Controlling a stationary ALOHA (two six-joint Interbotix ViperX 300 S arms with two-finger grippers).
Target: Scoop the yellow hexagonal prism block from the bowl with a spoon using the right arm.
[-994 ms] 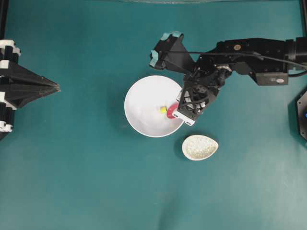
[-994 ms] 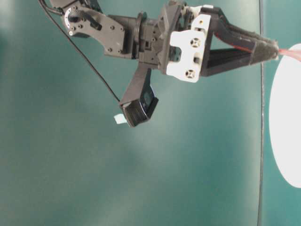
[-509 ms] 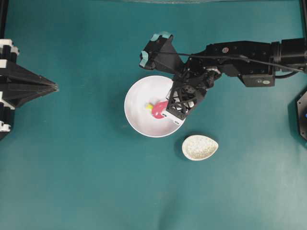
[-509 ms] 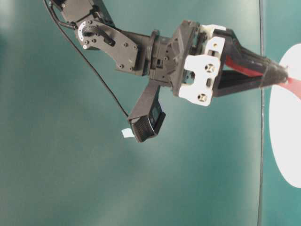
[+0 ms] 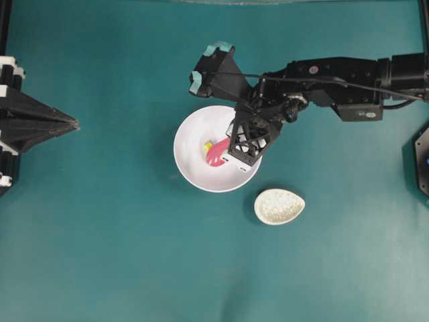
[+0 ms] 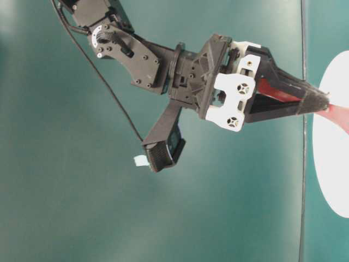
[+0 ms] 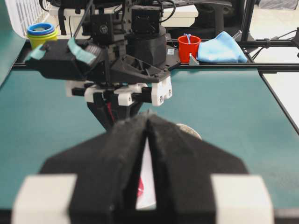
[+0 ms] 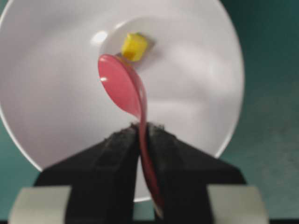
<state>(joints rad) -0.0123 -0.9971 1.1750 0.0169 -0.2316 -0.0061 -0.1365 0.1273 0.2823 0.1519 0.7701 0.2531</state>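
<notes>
The right pincer is clamped on the spoon handle; its scoop tip touches the yellow block in the bowl. The left pincer is pressed together, holding nothing.

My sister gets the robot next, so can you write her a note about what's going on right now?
Right gripper: shut on the handle of the glossy pink-red soup spoon.
Left gripper: shut, holding nothing, off at the left edge of the teal table.
The tiny bright yellow block sits on the bottom of the big white bowl, just at the spoon's tip, not inside the scoop.
The speckled beige oval rest lies beside the bowl.
Done: spoon picked up and dipped into the bowl.
Left: slide the spoon under the block and lift it out.
</notes>
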